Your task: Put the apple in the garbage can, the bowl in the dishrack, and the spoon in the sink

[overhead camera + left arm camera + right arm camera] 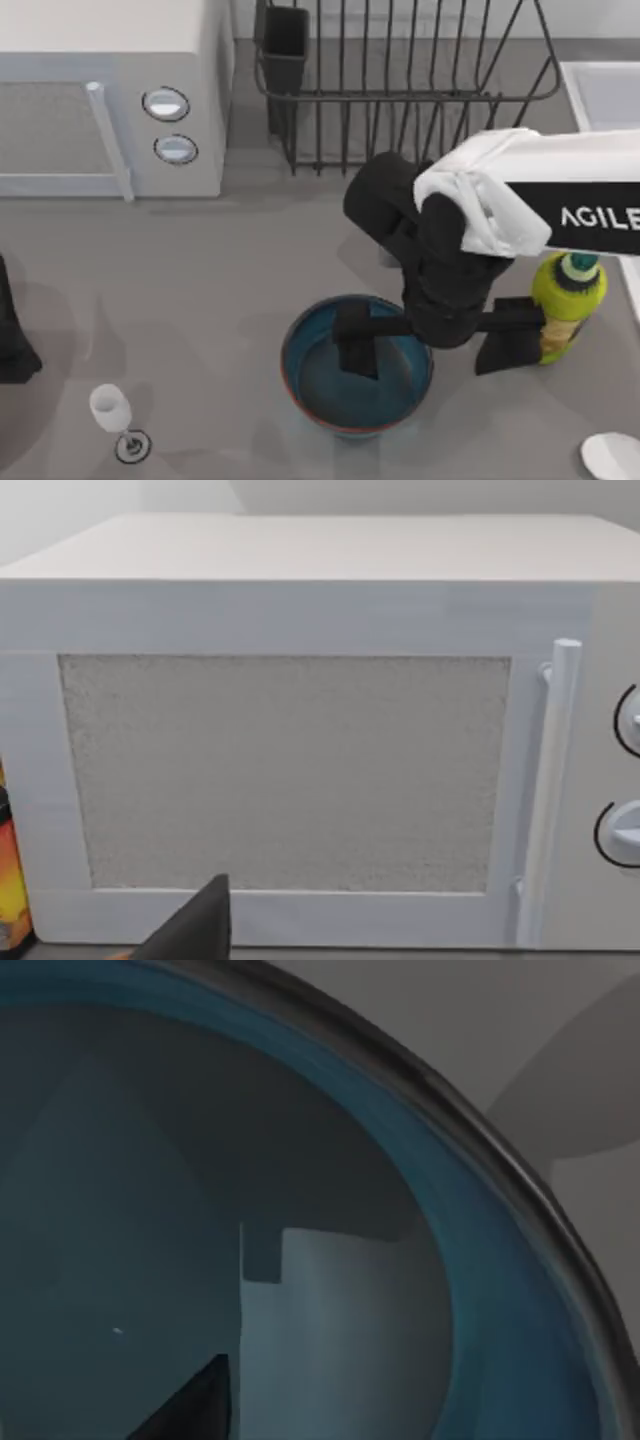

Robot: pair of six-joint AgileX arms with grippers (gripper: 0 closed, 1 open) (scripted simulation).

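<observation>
You see the bowl (pixel 357 365) near the table's near edge; the right gripper (pixel 430 345) straddles its right rim, jaws wide, one finger inside, one outside, nothing clamped. Dishrack (pixel 400 80) at far edge, sink (pixel 600 95) at far right corner

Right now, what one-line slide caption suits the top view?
Right gripper open astride the teal-blue, brown-rimmed bowl's rim, one finger inside, before the dark wire dishrack.
</observation>
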